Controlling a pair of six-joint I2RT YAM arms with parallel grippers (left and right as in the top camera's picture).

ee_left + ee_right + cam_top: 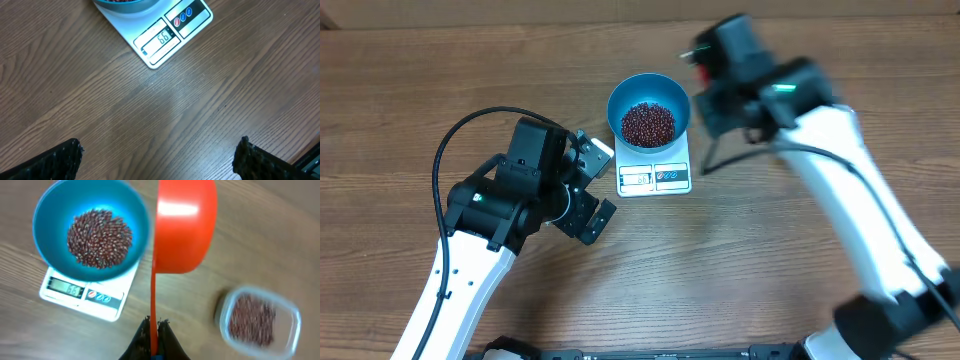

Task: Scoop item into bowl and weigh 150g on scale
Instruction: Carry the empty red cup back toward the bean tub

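A blue bowl (620, 100) stands on the white scale (655, 178) and holds a heap of dark red-brown beans (648, 123). In the right wrist view, my right gripper (154, 325) is shut on the thin handle of an orange scoop (186, 227). The scoop's cup hangs just right of the bowl (45, 235), above the table, and its inside is hidden. The right arm is blurred in the overhead view. My left gripper (603, 185) rests open, left of the scale. The fingers (55, 162) have only bare wood between them, and the scale (170, 37) lies ahead of them.
A clear plastic tub (257, 320) with more beans sits on the table to the right of the scoop, blurred. The left arm's black cable (450, 150) loops over the left side of the table.
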